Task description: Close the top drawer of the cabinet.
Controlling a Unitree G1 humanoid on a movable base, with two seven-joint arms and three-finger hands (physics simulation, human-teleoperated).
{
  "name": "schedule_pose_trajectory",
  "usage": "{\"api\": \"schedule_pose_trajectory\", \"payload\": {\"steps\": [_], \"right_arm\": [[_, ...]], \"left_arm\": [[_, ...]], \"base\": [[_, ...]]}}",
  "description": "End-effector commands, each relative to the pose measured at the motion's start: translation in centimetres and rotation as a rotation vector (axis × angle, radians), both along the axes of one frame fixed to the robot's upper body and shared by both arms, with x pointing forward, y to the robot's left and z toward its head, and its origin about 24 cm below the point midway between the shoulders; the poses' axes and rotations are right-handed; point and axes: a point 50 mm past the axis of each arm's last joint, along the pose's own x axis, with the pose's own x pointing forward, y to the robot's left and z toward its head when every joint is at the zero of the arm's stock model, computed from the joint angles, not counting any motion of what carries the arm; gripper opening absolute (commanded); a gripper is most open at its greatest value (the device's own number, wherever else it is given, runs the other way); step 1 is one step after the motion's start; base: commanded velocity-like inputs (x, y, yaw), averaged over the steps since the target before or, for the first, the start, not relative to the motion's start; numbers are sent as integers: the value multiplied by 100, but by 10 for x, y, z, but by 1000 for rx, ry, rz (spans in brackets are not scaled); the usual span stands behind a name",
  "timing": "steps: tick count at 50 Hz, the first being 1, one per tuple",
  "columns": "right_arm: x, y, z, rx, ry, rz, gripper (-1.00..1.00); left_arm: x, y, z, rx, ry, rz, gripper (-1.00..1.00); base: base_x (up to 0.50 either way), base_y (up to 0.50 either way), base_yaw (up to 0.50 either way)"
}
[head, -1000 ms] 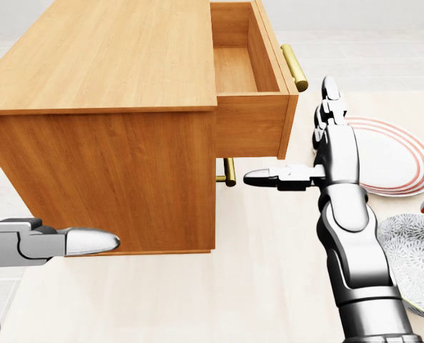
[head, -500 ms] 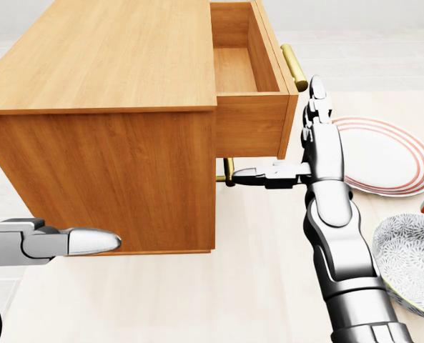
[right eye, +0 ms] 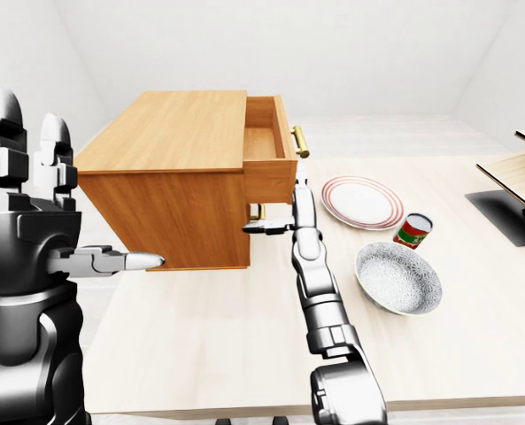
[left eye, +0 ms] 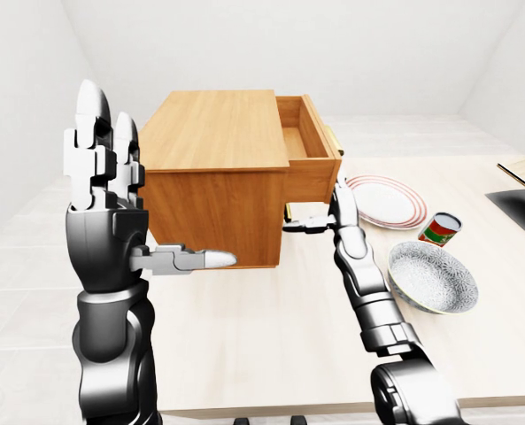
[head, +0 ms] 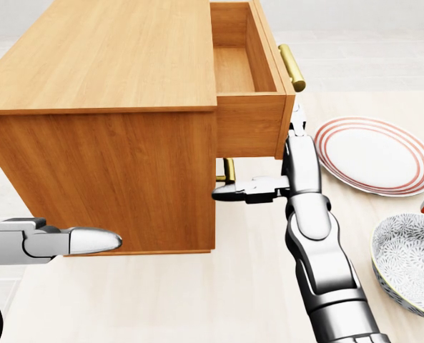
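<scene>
Bright, even, diffuse light fills all three views, with no single source apparent and the pale walls nearly washed out. Shadows are faint: a soft dark band lies on the desk (head: 254,286) under the cabinet (head: 111,93), whose near side is darker than its top. Everything is crisp, without blur or edge distortion; soft highlights gleam on the metallic left hand (left eye: 103,204).
</scene>
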Motion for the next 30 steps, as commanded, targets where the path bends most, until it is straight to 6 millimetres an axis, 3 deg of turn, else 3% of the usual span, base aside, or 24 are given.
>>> {"api": "schedule_pose_trajectory", "payload": {"steps": [1,30], "right_arm": [[-4,26,-13,-23,50,117,100],[-9,47,-16,-24,55,180,100]], "left_arm": [[0,0,1,1,-2,-1,100],[2,0,-1,2,10,-5,100]], "base": [[0,0,0],[0,0,0]]}}
